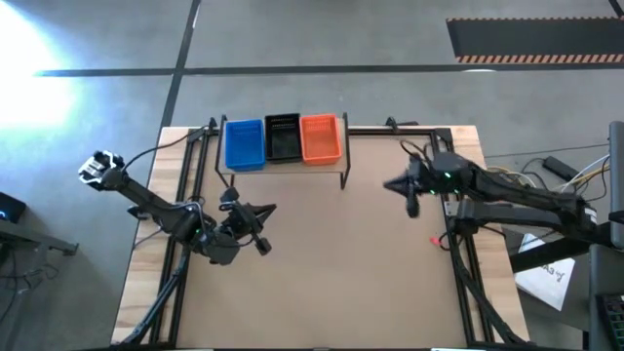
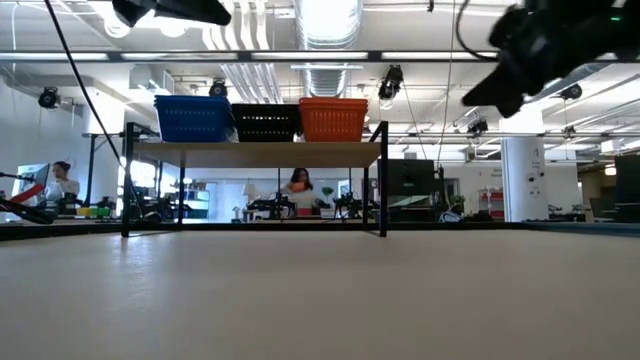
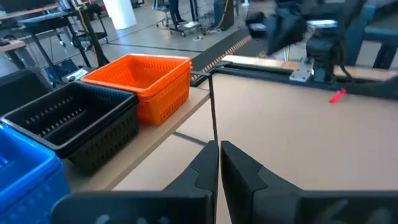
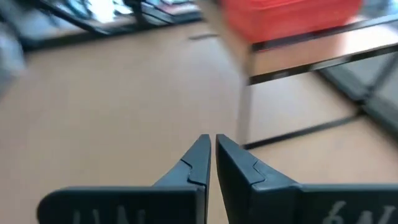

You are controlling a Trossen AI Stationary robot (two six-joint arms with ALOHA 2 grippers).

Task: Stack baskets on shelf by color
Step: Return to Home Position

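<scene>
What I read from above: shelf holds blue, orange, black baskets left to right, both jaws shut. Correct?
One slip: the order. The high view shows blue basket, black basket, then orange basket, left to right on the shelf. The jaws of the left gripper and right gripper are shut, as you said.

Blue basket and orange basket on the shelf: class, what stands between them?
The black basket stands between the blue basket and the orange basket, all in one row on the shelf; the high and low views both show it.
</scene>
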